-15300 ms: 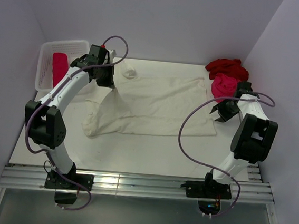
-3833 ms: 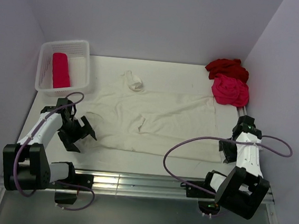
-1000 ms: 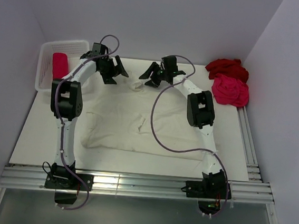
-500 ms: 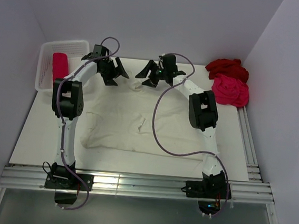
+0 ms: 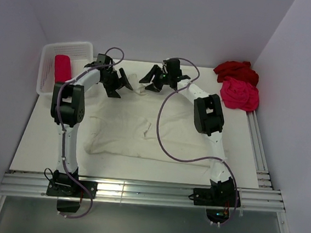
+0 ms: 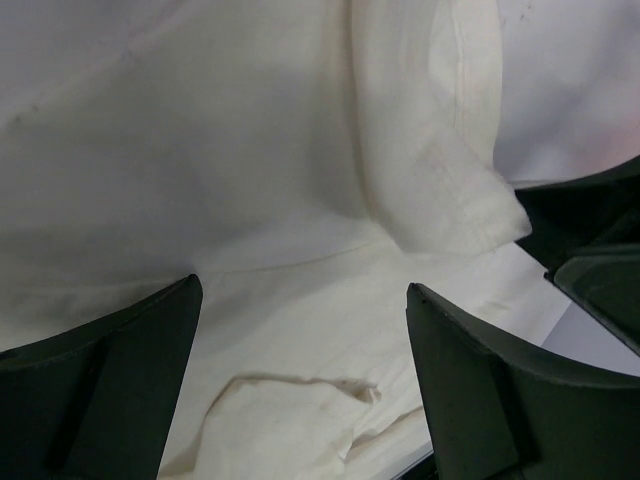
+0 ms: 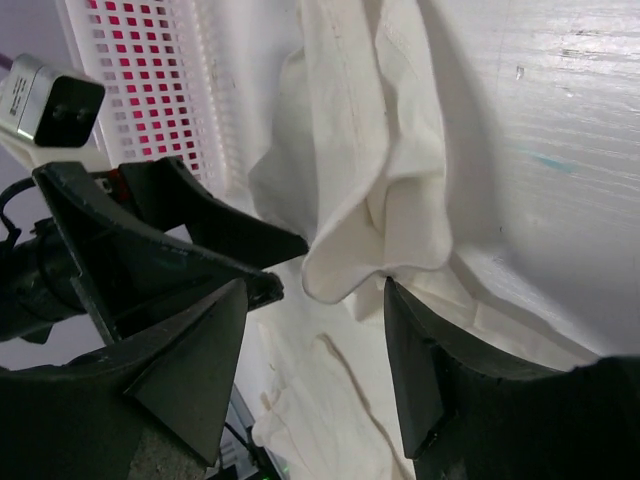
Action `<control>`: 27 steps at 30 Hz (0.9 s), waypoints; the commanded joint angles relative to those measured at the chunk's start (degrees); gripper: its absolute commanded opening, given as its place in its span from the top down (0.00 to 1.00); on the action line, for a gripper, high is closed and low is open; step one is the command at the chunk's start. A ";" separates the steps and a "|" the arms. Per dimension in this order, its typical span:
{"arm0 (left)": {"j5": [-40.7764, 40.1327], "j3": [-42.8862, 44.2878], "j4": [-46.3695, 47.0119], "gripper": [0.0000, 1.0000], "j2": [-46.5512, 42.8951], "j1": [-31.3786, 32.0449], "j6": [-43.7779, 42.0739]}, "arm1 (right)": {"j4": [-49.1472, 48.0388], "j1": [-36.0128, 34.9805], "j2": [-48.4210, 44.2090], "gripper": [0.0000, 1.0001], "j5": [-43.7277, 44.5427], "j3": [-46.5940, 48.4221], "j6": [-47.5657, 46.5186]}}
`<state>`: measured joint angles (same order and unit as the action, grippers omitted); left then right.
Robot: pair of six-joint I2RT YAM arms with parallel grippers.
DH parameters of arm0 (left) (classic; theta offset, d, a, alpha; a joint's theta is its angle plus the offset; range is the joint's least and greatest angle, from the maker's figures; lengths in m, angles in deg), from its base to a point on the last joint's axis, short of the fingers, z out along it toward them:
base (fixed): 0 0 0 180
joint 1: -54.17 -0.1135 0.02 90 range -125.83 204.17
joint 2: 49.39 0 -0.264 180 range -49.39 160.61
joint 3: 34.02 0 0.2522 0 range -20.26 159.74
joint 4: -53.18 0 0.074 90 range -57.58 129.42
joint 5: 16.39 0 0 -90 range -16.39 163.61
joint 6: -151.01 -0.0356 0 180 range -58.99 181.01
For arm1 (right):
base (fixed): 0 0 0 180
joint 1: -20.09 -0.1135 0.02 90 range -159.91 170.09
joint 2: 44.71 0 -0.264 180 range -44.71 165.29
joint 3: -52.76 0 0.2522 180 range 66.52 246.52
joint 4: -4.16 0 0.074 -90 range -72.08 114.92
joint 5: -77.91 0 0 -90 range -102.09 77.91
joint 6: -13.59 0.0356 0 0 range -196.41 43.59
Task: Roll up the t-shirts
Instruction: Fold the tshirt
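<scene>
The cream-white t-shirt point(image 5: 138, 128) lies spread flat across the middle of the table, with one sleeve bunched into a lump point(image 5: 140, 89) at its far edge. My left gripper point(image 5: 122, 87) and right gripper point(image 5: 149, 81) face each other on either side of that lump. The left gripper point(image 6: 300, 385) is open, hovering over flat cream cloth. The right gripper point(image 7: 315, 350) is open too, and the folded sleeve point(image 7: 370, 200) hangs just ahead of its fingertips. A dark red t-shirt point(image 5: 236, 70) and a pink-red t-shirt point(image 5: 238, 95) lie crumpled at the far right.
A white slatted basket point(image 5: 68, 47) at the far left corner holds a rolled pink-red shirt point(image 5: 62, 68); its wall point(image 7: 150, 90) shows in the right wrist view. Purple walls close in on both sides. Bare table point(image 5: 46, 139) lies at the near left.
The left gripper has come nearer and rightward, down toward the bunched sleeve. The right gripper has shifted a long way left toward the same lump. The shirts have not moved.
</scene>
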<state>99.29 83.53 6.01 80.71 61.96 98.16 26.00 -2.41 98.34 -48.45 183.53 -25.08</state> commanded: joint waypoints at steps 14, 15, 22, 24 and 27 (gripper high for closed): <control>-0.88 -5.53 5.02 0.13 -2.66 0.82 -0.84 | -1.92 -0.17 2.33 0.56 -0.03 3.04 1.05; -1.06 -5.61 4.76 0.13 -2.23 0.82 -1.02 | -1.75 -0.17 3.02 0.56 -0.20 4.09 1.14; -2.03 -5.97 3.26 0.14 -0.73 0.73 -1.29 | -4.20 0.09 4.26 0.94 -1.26 4.81 3.15; -2.12 -6.14 3.09 0.14 -0.64 0.73 -1.37 | -6.39 0.61 4.17 1.00 -1.96 3.40 5.79; -2.55 -5.88 2.56 0.14 -0.55 0.73 -1.55 | -10.44 1.58 3.21 1.00 -1.70 1.65 8.34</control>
<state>99.15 78.22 9.97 78.59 62.51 98.11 22.04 -1.99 102.14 -49.06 186.13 -20.18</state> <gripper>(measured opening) 0.864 0.008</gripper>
